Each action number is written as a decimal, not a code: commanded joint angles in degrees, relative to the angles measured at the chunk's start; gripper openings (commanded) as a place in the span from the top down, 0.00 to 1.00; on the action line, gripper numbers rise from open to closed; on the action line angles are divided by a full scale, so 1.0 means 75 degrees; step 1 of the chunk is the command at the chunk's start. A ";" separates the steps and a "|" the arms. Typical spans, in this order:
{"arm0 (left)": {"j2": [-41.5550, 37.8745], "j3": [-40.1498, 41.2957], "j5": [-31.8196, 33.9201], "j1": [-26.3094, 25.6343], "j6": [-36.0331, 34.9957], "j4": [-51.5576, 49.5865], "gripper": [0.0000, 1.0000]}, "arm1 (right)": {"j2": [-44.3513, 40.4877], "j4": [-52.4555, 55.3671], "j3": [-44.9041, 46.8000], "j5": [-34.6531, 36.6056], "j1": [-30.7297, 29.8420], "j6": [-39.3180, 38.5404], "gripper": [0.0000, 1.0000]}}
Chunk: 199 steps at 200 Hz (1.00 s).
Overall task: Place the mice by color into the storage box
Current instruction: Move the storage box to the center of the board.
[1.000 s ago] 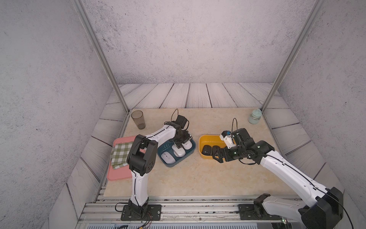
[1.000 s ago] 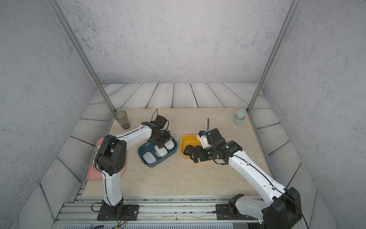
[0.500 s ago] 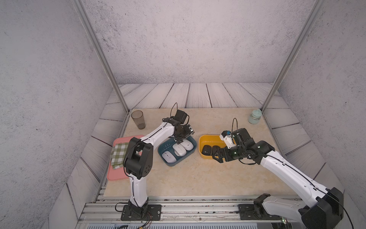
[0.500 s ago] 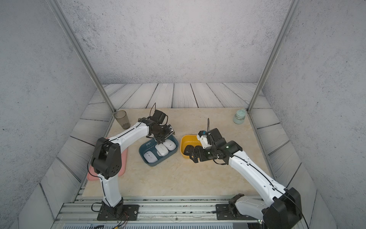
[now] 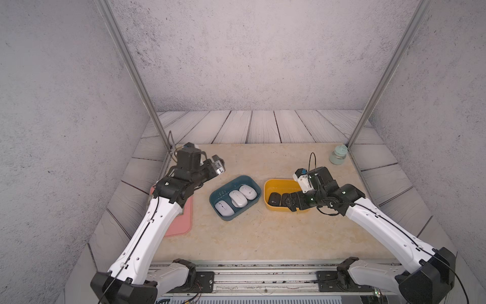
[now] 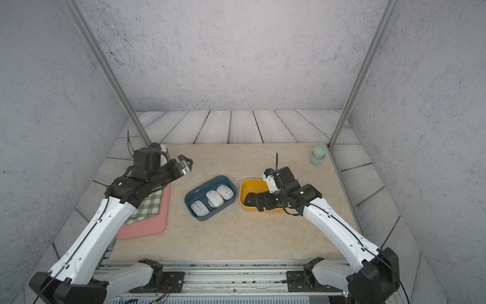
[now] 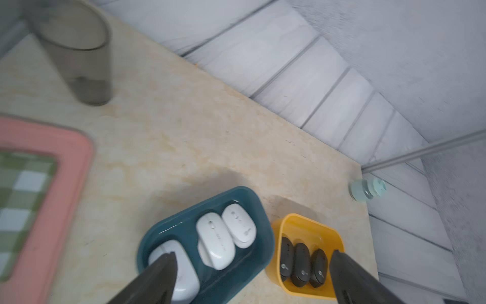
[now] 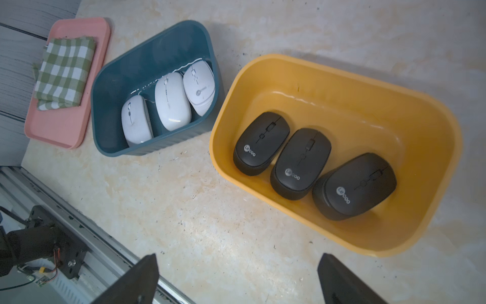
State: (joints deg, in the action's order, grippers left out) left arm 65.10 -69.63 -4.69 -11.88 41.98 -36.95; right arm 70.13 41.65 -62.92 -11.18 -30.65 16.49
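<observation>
Right wrist view shows you three black mice [image 8: 299, 163] side by side in the yellow bin [image 8: 368, 100] and three white mice [image 8: 172, 101] in the blue bin [image 8: 147, 52] (both on the worktop [image 8: 210, 210]); your left fingers [image 7: 155, 281] and right fingers [image 8: 136, 281] stand spread, empty.

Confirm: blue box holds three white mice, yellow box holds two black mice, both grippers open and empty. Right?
Not quite. The yellow box holds three black mice, not two, lying side by side in the right wrist view. The rest stands: the blue box holds three white mice, and the left gripper and right gripper are open and empty.
</observation>
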 commanded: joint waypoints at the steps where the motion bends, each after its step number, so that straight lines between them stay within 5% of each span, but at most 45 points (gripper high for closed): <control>1: 0.0260 0.1032 -0.0875 0.1135 -0.0144 -0.1085 0.10 | 0.0575 -0.0233 -0.0502 0.0240 0.0055 -0.0162 0.01; 64: 0.0036 0.2912 -0.1948 0.1247 0.0072 -0.0761 0.33 | 0.1116 -0.0350 -0.0545 -0.0071 0.0065 0.0038 0.01; 97: -0.1597 0.3846 -0.2123 0.0903 0.0744 -0.1155 0.42 | 0.0977 -0.0248 -0.0320 0.0037 0.0065 0.0086 0.01; 114: -0.2762 0.4361 -0.2037 0.0279 0.1449 -0.1472 0.59 | 0.0905 -0.0261 -0.0213 0.0090 0.0068 0.0134 0.01; 143: -0.4769 0.5885 -0.1490 -0.1265 0.3719 -0.0537 1.00 | 0.0874 -0.0337 -0.0091 0.0093 0.0068 0.0236 0.01; 171: -0.5652 0.6908 -0.0136 -0.2544 0.4985 0.0618 1.00 | 0.0892 -0.0293 -0.0081 0.0116 0.0063 0.0262 0.01; 199: -0.4800 0.7271 0.0997 -0.3512 0.5391 0.2242 1.00 | 0.0798 -0.0209 -0.0096 0.0258 0.0072 0.0266 0.01</control>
State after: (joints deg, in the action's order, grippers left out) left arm 24.40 -16.47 -7.75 -33.74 75.24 -34.35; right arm 77.89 39.18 -63.86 -10.70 -30.41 17.78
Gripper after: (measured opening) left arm 0.041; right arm 0.988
